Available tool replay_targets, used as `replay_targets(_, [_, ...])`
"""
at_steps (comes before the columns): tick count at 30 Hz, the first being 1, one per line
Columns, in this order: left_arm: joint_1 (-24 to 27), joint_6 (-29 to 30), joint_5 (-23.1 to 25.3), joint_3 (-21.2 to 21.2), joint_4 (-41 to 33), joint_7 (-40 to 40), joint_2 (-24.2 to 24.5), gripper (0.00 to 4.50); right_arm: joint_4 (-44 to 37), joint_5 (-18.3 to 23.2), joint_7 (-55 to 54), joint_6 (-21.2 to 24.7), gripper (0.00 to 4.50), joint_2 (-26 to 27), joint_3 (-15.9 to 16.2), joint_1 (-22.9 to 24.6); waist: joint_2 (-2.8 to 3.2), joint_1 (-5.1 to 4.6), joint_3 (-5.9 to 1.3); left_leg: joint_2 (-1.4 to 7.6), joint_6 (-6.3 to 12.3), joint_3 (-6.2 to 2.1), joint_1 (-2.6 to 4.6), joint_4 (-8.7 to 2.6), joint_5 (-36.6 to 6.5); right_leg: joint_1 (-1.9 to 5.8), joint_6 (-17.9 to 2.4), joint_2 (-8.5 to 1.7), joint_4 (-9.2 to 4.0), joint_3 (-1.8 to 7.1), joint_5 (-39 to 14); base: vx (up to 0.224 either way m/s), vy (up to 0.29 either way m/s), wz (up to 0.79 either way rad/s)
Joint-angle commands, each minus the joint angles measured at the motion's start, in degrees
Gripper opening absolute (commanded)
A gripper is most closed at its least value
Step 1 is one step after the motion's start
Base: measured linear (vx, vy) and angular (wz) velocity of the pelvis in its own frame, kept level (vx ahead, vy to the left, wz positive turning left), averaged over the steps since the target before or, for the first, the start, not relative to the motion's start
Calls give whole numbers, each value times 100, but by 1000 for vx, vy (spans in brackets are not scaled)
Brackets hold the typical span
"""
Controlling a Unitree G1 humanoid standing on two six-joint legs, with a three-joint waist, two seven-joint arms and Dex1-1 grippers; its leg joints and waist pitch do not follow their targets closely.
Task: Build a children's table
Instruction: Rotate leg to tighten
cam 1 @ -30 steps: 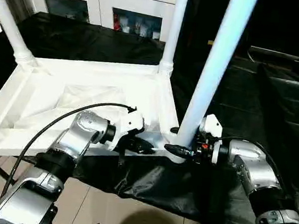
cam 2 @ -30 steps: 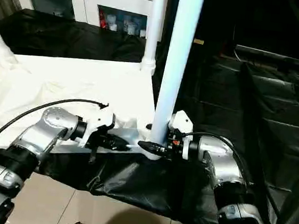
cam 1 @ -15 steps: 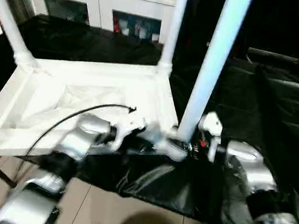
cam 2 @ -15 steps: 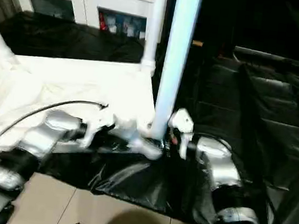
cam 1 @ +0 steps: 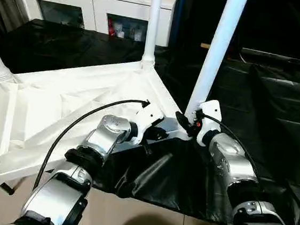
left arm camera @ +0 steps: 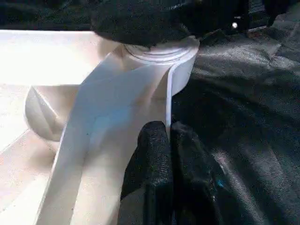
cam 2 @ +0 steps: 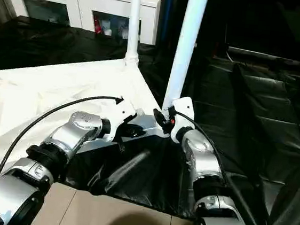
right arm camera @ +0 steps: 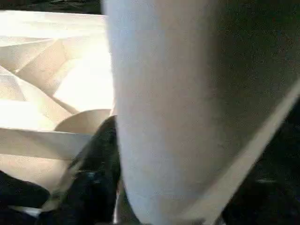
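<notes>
Left eye view: upturned table top [cam 1: 59, 108] lies on black sheeting [cam 1: 258, 108]; three legs stand upright in their sockets, a fourth corner shows at 8 o'clock.
Change, top: it now sits skewed, near edge running from 8 o'clock up toward 3 o'clock, where a second ago that edge lay nearly level across the frame. Part of this could be head motion, but both wrists swung with it, so I judge the top itself was slewed.
Change, near leg: near leg [cam 1: 216, 49] leaned toward 1 o'clock before and leans less now; its foot is at the right near socket [left arm camera: 161, 51].
Left gripper [left arm camera: 168, 140]: fingers together, pinching the thin rim of the top just beside that socket.
Right gripper [cam 1: 186, 123]: at the foot of the near leg; one finger [right arm camera: 101, 164] lies along the leg. Gripped or merely steadied: cannot tell.
White cabinet [cam 1: 97, 5]: at 12 o'clock, well apart.
Meaning: leg probably seated; assembly looks nearly complete. Judged next: check the fourth corner, then right the table.
</notes>
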Motion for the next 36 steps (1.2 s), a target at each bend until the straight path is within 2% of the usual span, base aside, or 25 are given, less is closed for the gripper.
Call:
replay_targets(1, [-305, -340, -158, 6, -98, 77, -240, 0, 192, 13, 586, 130, 304, 551, 500, 36, -59, -9, -292, 207, 194, -109, 41, -419, -1825, 165, -755, -503, -653, 274, -2673, 0, 0, 0])
replay_targets(2, [-290, -390, -156, -6, -101, 11, -197, 0, 201, 8, 627, 112, 314, 507, 497, 25, -45, 0, -296, 208, 202, -113, 47, -421, -1811, 166, -762, -510, -650, 276, -2677, 0, 0, 0])
replay_targets(5, [-242, -505, -184, -14, -124, -214, -98, 0, 191, -48, 686, 39, 332, 379, 535, 24, -55, 0, -298, 215, 215, -106, 41, -424, -1763, 169, -773, -511, -643, 282, -2629, 0, 0, 0])
replay_targets(6, [-164, -568, -214, -35, -206, -474, 34, 0, 92, -66, 925, -51, 332, 208, 586, 89, -113, 0, -299, 217, 231, -104, 31, -428, -1727, 173, -762, -515, -644, 280, -2634, 0, 0, 0])
replay_targets(7, [-164, -568, -214, -35, -206, -474, 34, 0, 92, -66, 925, -51, 332, 208, 586, 89, -78, 14, -306, 221, 253, -111, 15, -427, -1659, 189, -771, -530, -630, 285, -2573, 0, 0, 0])
replay_targets(9, [-99, -624, -239, -54, -277, -692, 146, 0, 14, -49, 1210, -123, 332, 71, 608, 148, -76, 7, -313, 226, 259, -109, -7, -431, -1554, 207, -793, -518, -603, 285, -2382, 0, 0, 0])
replay_targets(10, [33, -692, -336, -87, -477, -1163, 355, 0, -194, 59, 1876, -190, 332, -187, 672, 296, -132, 38, -331, 232, 330, -103, -4, -414, -1444, 225, -842, -527, -571, 292, -2173, 0, 0, 0])
replay_targets(12, [140, -716, -428, -114, -670, -1555, 553, 0, -382, 131, 2517, -195, 332, -430, 793, 422, -101, 68, -357, 252, 445, -78, -41, -385, -1126, 247, -1010, -514, -495, 299, -1522, 0, 0, 0])
replay_targets(13, [177, -719, -450, -135, -728, -1710, 635, 0, -438, 136, 2747, -200, 332, -525, 840, 456, -97, 85, -376, 260, 536, -61, -58, -357, -884, 255, -1170, -483, -422, 284, -961, 0, 0, 0])
replay_targets(15, [239, -742, -488, -171, -811, -1987, 778, 0, -534, 163, 3155, -175, 332, -696, 917, 505, -80, 101, -391, 266, 591, -52, -63, -336, -752, 254, -1278, -477, -380, 276, -649, 0, 0, 0])
replay_targets(16, [277, -749, -520, -183, -855, -2184, 873, 0, -579, 201, 3433, -163, 332, -810, 953, 516, -84, 119, -407, 278, 650, -40, -53, -317, -627, 244, -1399, -465, -339, 273, -279, 0, 0, 0])
replay_targets(18, [330, -773, -532, -191, -901, -2326, 983, 0, -662, 237, 3742, -135, 332, -941, 1014, 549, -81, 127, -417, 268, 696, -35, -60, -298, -569, 256, -1478, -453, -300, 271, -33, 0, 0, 0])
replay_targets(20, [360, -734, -558, -179, -942, -2428, 1050, 0, -729, 274, 3948, -74, 332, -1031, 1050, 570, -79, 144, -395, 271, 711, -33, -57, -304, -677, 251, -1492, -463, -319, 264, -117, 0, 0, 0])
replay_targets(22, [414, -713, -594, -182, -1039, -2623, 1159, 0, -889, 360, 4274, 48, 307, -1162, 1094, 617, -102, 154, -380, 272, 673, -30, -49, -315, -798, 256, -1425, -467, -353, 269, -420, 0, 0, 0])
replay_targets(23, [420, -694, -601, -185, -1058, -2669, 1187, 0, -936, 381, 4360, 104, 295, -1193, 1115, 629, -90, 168, -371, 281, 615, -28, -37, -321, -881, 237, -1387, -482, -378, 274, -656, 0, 0, 0])
replay_targets(26, [424, -687, -620, -188, -1071, -2761, 1248, 0, -1011, 357, 4550, 158, 272, -1271, 1185, 664, -103, 180, -359, 283, 485, -35, -24, -336, -992, 228, -1289, -484, -408, 277, -1012, 0, 0, 0])
replay_targets(30, [412, -658, -617, -177, -1092, -2745, 1272, 0, -837, 184, 4419, 23, 255, -1236, 1258, 647, -97, 182, -363, 285, 425, -43, -29, -340, -958, 225, -1248, -494, -404, 281, -1079, 0, 0, 0])
replay_targets(33, [426, -631, -619, -159, -1128, -2732, 1278, 0, -809, 199, 4281, 74, 251, -1158, 1258, 614, -100, 172, -370, 272, 436, -42, -43, -332, -887, 236, -1264, -482, -386, 279, -932, 0, 0, 0])
replay_targets(36, [452, -641, -591, -163, -1125, -2687, 1277, 0, -810, 203, 4196, 116, 250, -1084, 1240, 604, -103, 170, -362, 270, 418, -43, -39, -337, -942, 229, -1239, -484, -400, 275, -1053, 0, 0, 0])
